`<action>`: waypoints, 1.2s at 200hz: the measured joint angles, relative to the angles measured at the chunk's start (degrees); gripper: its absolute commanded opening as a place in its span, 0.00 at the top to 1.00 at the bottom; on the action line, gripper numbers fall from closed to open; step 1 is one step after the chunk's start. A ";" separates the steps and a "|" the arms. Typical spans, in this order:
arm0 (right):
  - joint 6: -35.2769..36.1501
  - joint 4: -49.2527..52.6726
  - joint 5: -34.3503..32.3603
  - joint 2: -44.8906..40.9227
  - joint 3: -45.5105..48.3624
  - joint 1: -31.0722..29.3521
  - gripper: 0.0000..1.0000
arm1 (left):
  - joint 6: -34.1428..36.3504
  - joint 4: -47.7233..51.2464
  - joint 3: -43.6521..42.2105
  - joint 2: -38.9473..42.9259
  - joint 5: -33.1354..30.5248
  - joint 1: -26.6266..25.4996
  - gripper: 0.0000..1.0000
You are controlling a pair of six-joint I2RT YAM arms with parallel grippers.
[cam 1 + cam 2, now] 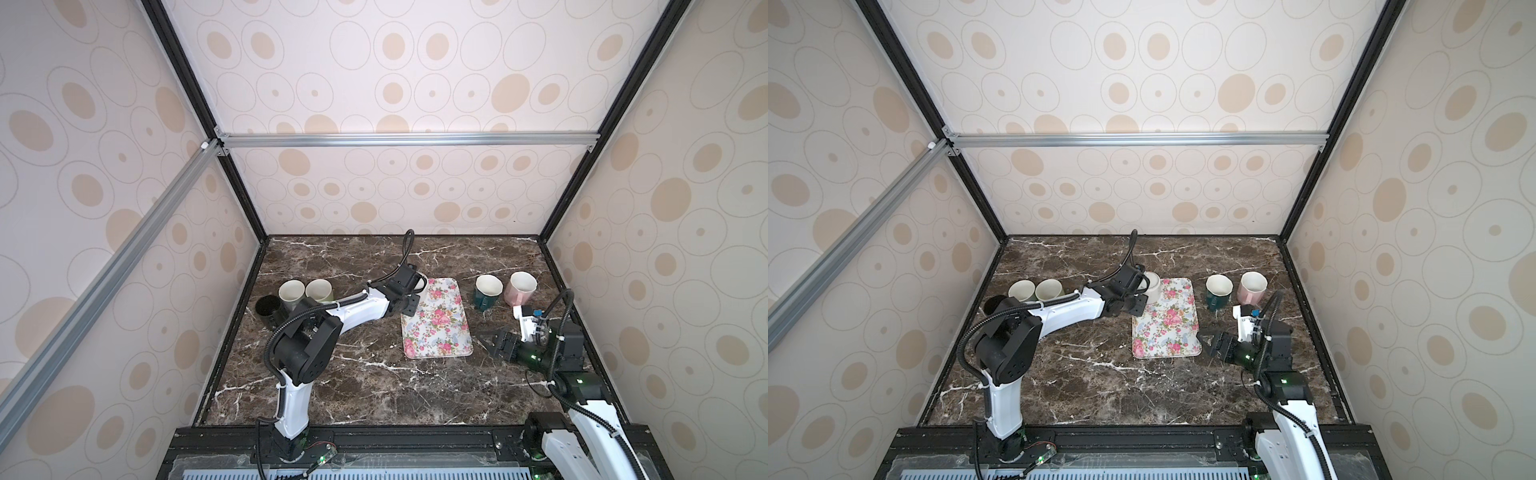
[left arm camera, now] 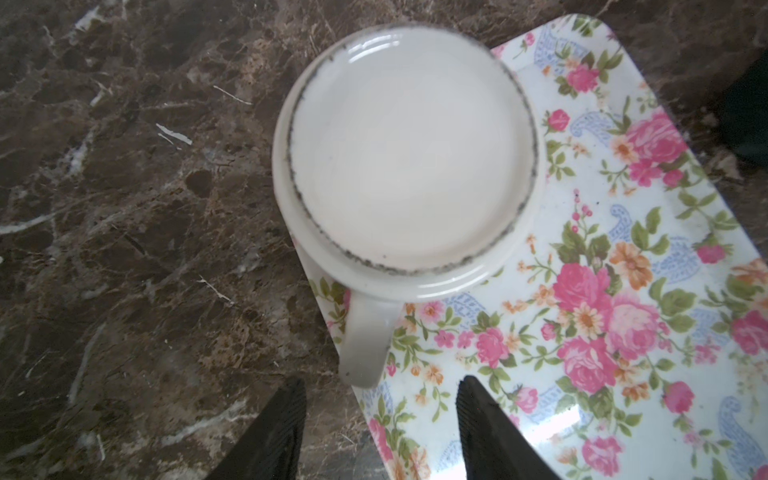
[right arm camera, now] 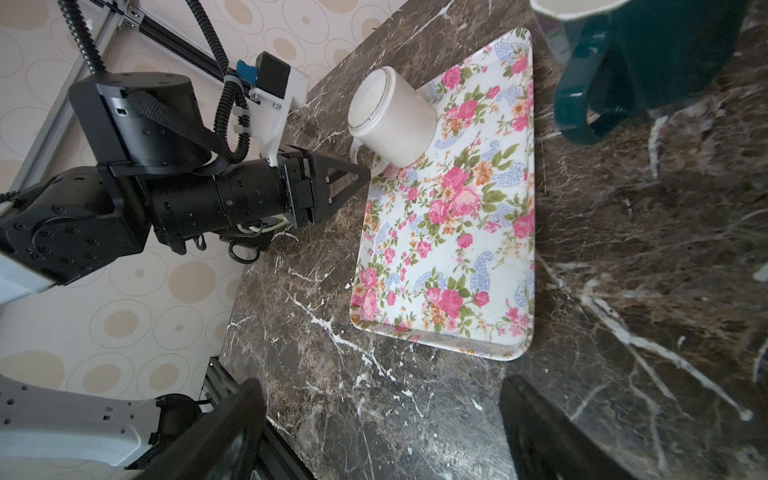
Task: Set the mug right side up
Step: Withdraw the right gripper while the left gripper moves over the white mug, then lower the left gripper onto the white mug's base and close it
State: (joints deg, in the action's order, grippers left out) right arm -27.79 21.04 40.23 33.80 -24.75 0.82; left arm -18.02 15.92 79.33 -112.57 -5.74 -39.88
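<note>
Left wrist view gives me the white mug [image 2: 407, 149] upside down, its base toward the camera. It stands on one corner of the flowered tray [image 2: 623, 249], very close to the tray's edge. The handle [image 2: 365, 336] points toward the left gripper [image 2: 382, 384], whose jaws are half apart and hold nothing. The end of the handle is just at the fingertips, not between them. The right gripper [image 3: 382, 386] waits with jaws wide apart and empty, well apart from the mug. I think the main risk is a shallow grip. If the jaws close only on the end of the glazed handle, it can slip when I lift and turn, and the mug falls on the marble table [image 2: 124, 208]. A push without grip could also slide the mug off the tray's corner.
</note>
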 measured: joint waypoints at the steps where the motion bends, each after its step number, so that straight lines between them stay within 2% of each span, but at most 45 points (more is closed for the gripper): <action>1: -0.04 -0.02 0.04 -0.04 0.11 0.02 0.08 | 0.00 0.00 0.09 -0.04 -0.02 0.00 0.43; 23: -0.76 -0.61 0.31 -0.92 1.90 0.02 0.08 | -0.11 0.04 1.66 -0.72 -0.39 0.00 0.45; 44: -1.33 -0.74 0.26 -1.86 3.43 0.00 0.08 | -0.13 0.13 3.54 -1.99 -0.92 0.00 0.53; 77: -1.40 -0.52 0.04 -3.28 4.17 0.00 0.09 | 0.02 1.18 5.95 -4.44 -2.10 0.02 0.60; 105: -1.27 -0.24 -0.22 -3.96 4.20 0.00 0.09 | 0.11 3.02 7.45 -5.97 -2.86 0.02 0.60; 135: -1.22 0.46 -0.50 -4.09 4.22 0.00 0.09 | 0.39 4.76 9.77 -7.67 -4.02 0.02 0.70; 179: -1.22 0.48 -0.57 -4.09 5.01 0.00 0.09 | 0.63 6.10 11.10 -7.93 -5.44 0.02 0.74; 232: -1.33 0.42 -0.57 -4.09 5.95 0.00 0.09 | 0.98 8.15 13.49 -9.01 -6.29 0.00 0.90; 240: -1.33 0.37 -0.55 -4.09 5.95 0.00 0.09 | 0.96 8.50 14.19 -9.49 -6.47 0.02 0.90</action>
State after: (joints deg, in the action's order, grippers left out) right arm -29.12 21.41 39.68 29.71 -18.81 0.82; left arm -17.06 24.43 93.51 -122.06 -12.21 -39.86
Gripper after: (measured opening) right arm 0.906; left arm 0.156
